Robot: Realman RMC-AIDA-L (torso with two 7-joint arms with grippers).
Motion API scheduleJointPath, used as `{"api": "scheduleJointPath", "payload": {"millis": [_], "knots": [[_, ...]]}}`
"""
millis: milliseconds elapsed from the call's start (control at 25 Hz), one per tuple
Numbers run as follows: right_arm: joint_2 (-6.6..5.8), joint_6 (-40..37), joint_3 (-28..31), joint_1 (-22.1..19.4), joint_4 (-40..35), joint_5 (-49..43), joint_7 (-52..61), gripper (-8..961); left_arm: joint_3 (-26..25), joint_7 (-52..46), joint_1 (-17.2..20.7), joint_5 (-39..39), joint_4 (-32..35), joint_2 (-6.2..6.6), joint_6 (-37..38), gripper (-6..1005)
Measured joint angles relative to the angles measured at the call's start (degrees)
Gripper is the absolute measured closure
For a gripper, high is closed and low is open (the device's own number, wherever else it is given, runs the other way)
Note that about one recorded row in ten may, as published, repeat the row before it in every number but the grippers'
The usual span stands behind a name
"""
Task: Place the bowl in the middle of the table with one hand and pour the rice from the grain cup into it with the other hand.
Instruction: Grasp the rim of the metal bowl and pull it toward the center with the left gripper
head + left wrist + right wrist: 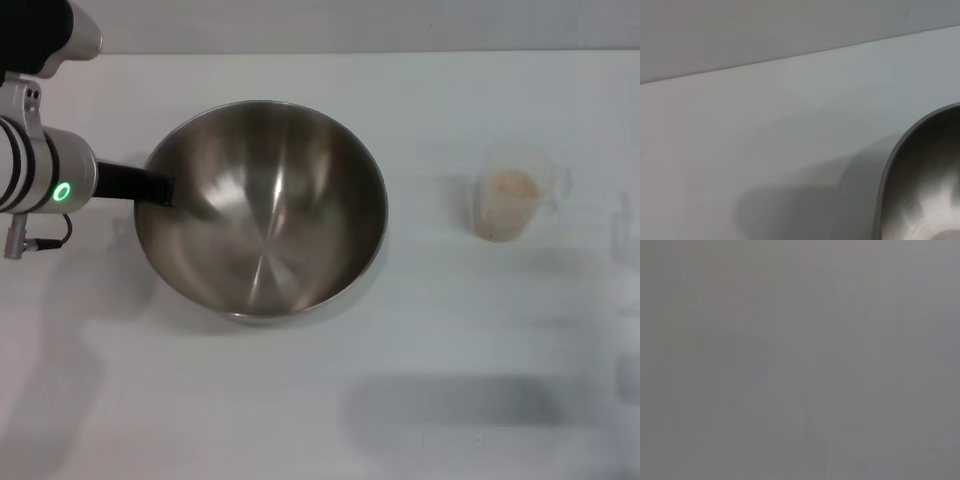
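The table [300,420] is being viewed from the head as a bare white surface, and on it the bowl [262,208] is being held at its rim by the left gripper [150,187], whose dark fingers are closed over the near edge of the steel wall; the bowl is lying directly in front of that gripper, stretching away from it toward the table's middle. In the left wrist view only a curved part of the bowl [925,185] is being shown, with none of the fingers. The placing appears to be nearly finished, though the bowl is not yet being released and seems to sit slightly short of centre. The grain cup [512,200] is standing well beyond the bowl's far side from the left gripper, upright, with the rice [508,188] inside it, so the pouring is judged untouched. The right gripper is not being shown in any view, so its opening cannot be told.
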Motion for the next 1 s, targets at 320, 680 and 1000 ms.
{"api": "scheduleJointPath", "payload": {"millis": [320,680,1000], "knots": [[0.0,0.2,0.0,0.1,0.0,0.0,0.0,532,-0.2,1.5,-1.1,-0.5,-1.1,0.07,-1.2,979],[0.0,0.3,0.0,0.2,-0.1,0.0,0.0,532,-0.1,1.7,-2.1,-0.7,-1.1,0.04,0.5,985],[0.0,0.4,0.0,0.3,-0.4,0.0,0.0,532,-0.1,4.5,-3.0,-2.8,-0.8,-0.06,0.2,985]]}}
